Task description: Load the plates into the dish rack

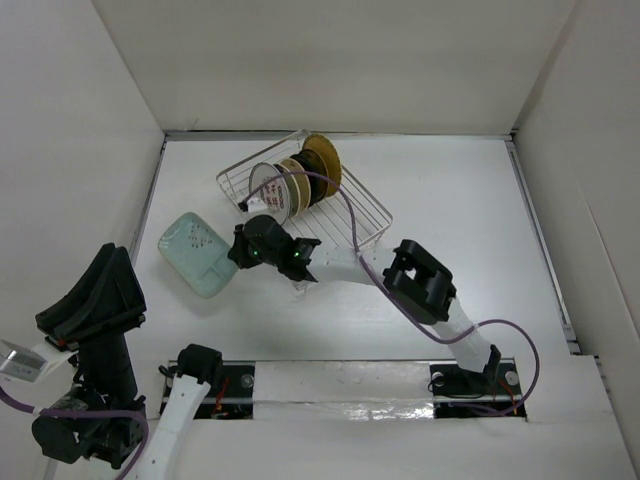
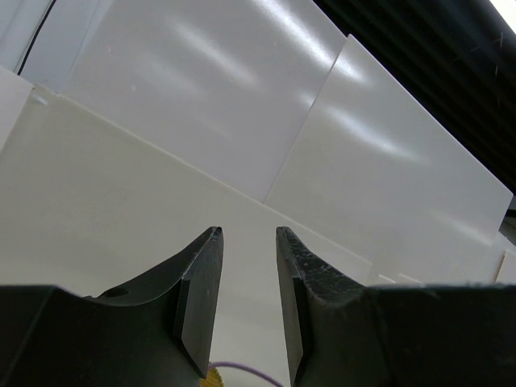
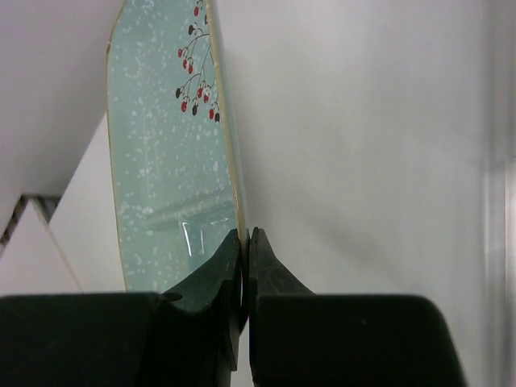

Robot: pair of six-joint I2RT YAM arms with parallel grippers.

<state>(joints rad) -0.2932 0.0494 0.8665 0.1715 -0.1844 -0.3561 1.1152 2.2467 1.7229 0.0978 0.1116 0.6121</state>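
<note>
While plates stand in the dish rack, right pincer clamps the green plate.

Top: high, looks down over whole bench. Left wrist: aimed up at walls. Right wrist: close on pale green plate, shared with top.

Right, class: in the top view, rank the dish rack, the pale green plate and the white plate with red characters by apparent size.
1. dish rack, clearly largest.
2. pale green plate, seen nearly face-on.
3. white plate with red characters; it stands upright in the rack, so its true size is unsure.
</note>
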